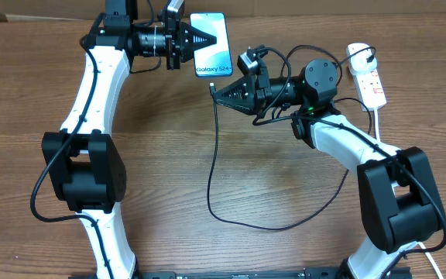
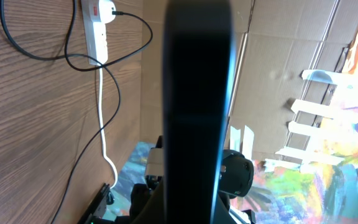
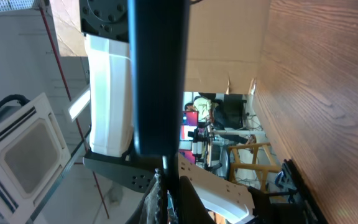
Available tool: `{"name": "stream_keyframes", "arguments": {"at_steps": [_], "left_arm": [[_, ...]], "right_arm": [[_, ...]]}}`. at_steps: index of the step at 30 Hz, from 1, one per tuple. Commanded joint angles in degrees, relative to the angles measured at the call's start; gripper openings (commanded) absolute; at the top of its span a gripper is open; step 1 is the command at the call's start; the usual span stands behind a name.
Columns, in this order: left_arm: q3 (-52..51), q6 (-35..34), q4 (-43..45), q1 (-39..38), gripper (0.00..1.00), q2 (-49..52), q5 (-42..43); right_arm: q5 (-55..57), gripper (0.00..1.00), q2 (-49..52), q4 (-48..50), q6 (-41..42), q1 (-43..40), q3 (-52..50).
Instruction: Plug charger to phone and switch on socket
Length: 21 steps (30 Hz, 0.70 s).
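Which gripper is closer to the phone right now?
Left. The left gripper is shut on the phone at its side edge. The right gripper, holding the charger, sits just off the phone's Galaxy S24+ end, apparently not touching it.

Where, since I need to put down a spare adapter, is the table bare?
The table is bare between the left arm and the charger loop, and left of that arm. Crowded near the phone and socket.
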Motion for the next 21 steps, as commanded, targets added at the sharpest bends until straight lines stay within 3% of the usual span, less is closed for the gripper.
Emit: {"name": "stream_keyframes", "arguments": {"at_steps": [1, 21], "left_arm": [[0.6, 2.0, 0.3, 0.4, 0.04, 0.0, 1.6], [0.6, 1.6, -0.7, 0.4, 0.04, 0.0, 2.5]], "right_arm": [[0.7, 0.04, -0.2, 0.6, 0.2, -0.9, 0.7], [1.6, 0.04, -0.2, 0.6, 0.2, -0.9, 0.7]]}}
